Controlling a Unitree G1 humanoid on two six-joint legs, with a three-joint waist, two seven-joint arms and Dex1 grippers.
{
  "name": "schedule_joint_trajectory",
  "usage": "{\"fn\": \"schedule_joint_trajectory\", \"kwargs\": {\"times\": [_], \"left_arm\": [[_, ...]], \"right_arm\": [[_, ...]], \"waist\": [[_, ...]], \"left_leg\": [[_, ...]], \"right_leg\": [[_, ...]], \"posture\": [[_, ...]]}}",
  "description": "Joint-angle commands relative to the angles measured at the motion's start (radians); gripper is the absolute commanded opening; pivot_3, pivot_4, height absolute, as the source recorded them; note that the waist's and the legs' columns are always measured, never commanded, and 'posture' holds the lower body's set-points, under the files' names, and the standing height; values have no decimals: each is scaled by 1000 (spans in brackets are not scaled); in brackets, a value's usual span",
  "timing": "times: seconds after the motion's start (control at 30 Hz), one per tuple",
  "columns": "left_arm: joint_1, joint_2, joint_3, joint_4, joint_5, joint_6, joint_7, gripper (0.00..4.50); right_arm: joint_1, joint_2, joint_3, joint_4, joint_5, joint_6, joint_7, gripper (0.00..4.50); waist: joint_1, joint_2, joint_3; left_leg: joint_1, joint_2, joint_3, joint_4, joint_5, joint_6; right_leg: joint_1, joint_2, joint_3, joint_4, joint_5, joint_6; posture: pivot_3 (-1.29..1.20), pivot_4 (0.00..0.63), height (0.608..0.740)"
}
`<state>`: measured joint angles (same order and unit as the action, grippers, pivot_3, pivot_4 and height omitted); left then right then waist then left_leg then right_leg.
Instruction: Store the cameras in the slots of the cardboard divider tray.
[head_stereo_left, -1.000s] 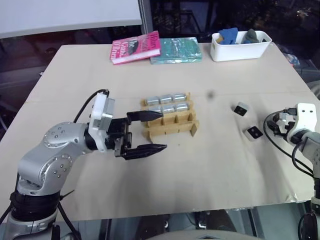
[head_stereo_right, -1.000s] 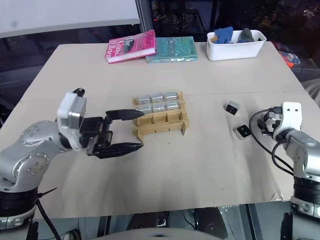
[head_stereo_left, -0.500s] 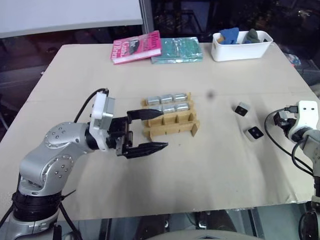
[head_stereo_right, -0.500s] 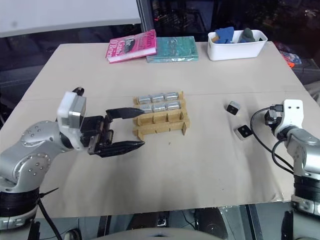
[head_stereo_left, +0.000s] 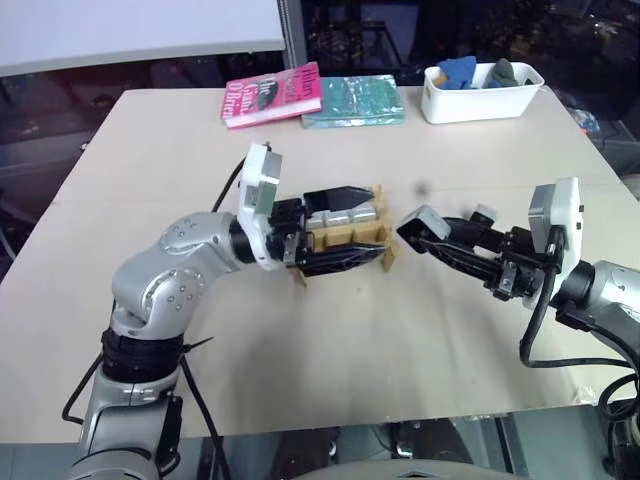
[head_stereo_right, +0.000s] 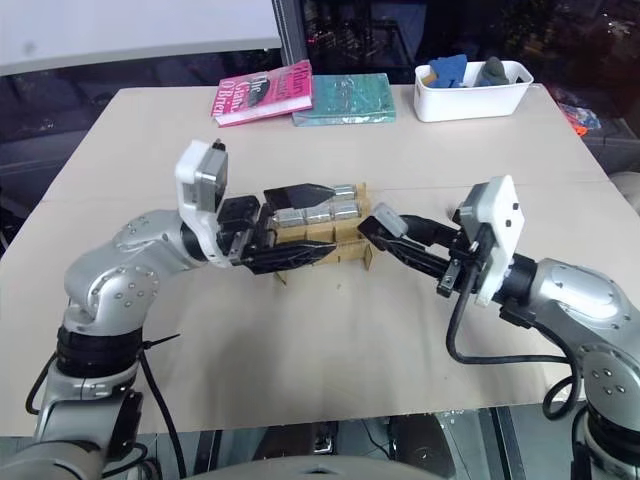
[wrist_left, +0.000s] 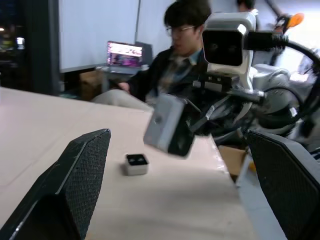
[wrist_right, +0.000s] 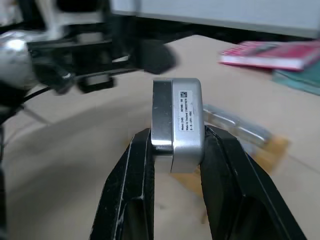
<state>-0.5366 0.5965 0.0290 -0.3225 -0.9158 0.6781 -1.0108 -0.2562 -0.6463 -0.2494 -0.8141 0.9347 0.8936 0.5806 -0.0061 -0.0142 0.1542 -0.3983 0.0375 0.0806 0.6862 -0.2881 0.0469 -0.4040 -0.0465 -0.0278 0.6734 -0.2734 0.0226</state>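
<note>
Item 1, centre-left of the head views: left gripper (head_stereo_left: 345, 228), fingers spread wide and empty, one above and one below the near end of the cardboard divider tray (head_stereo_left: 372, 245). I judge it is there to receive a handover. Keep it still and clear of the open slots.

Item 2, centre: the tray itself, on the table (head_stereo_left: 150, 140). Its far two rows hold silver cameras (head_stereo_left: 345, 207); the near row looks empty, though the left fingers partly hide it.

Item 3, right of centre: right gripper (head_stereo_left: 420, 230), fingers closed on one camera (wrist_right: 178, 122), pinched across its flat sides, held above the table just beside the tray's right end. In the right wrist view its labelled face is toward the lens.

Item 4, further right: a loose camera (head_stereo_left: 484, 216) on the table, partly behind the right arm; not my concern yet.

Handling note: I judge the step is a handover. I hold the camera out to the left gripper, and let go only once it is gripped there. Risk: catching a cardboard strip and dragging the light tray.
</note>
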Motion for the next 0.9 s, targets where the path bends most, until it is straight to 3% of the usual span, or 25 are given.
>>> {"fn": "schedule_joint_trajectory", "kwargs": {"times": [0.03, 0.47, 0.5, 0.57, 0.73, 0.77, 0.9], "left_arm": [[-45, -6, 0, 8, -24, 15, -35, 4500], [-74, -20, -32, 31, 4, 10, -87, 4500], [-76, -21, -34, 33, 6, 9, -94, 3991], [-80, -26, -36, 36, 5, 12, -104, 3387], [-83, -33, -38, 42, 11, 16, -120, 1096], [-85, -34, -38, 44, 12, 17, -122, 891], [-87, -33, -35, 46, 16, 14, -137, 862]], "right_arm": [[-28, -29, 21, -21, -21, -65, 22, 755], [-72, -74, 55, -38, 17, -130, 31, 755], [-76, -75, 57, -40, 24, -131, 29, 755], [-84, -78, 61, -44, 35, -132, 27, 755], [-92, -87, 73, -62, 75, -139, 14, 755], [-93, -91, 75, -64, 78, -140, 12, 755], [-95, -97, 83, -66, 86, -146, 3, 755]], "waist": [[0, 0, 0], [0, 0, 0], [-1, 0, 0], [-1, 0, 0], [-1, -1, 0], [-1, -1, 0], [0, -1, 0]], "left_leg": [[0, 0, 0, 0, 0, 0], [0, 0, 0, 0, 0, 0], [0, 0, 0, 0, 0, 0], [0, 0, 0, 0, 0, 0], [0, 0, 0, 0, 0, 0], [0, 0, 0, 0, 0, 0], [0, 0, 0, 0, 0, 0]], "right_leg": [[0, 0, 0, 0, 0, 0], [0, 0, 0, 0, 0, 0], [0, 0, 0, 0, 0, 0], [0, 0, 0, 0, 0, 0], [0, 0, 0, 0, 0, 0], [0, 0, 0, 0, 0, 0], [0, 0, 0, 0, 0, 0]], "posture": [[0, 150, 740], [0, 150, 740], [0, 150, 740], [0, 150, 740], [0, 150, 740], [0, 150, 740], [0, 150, 740]]}}
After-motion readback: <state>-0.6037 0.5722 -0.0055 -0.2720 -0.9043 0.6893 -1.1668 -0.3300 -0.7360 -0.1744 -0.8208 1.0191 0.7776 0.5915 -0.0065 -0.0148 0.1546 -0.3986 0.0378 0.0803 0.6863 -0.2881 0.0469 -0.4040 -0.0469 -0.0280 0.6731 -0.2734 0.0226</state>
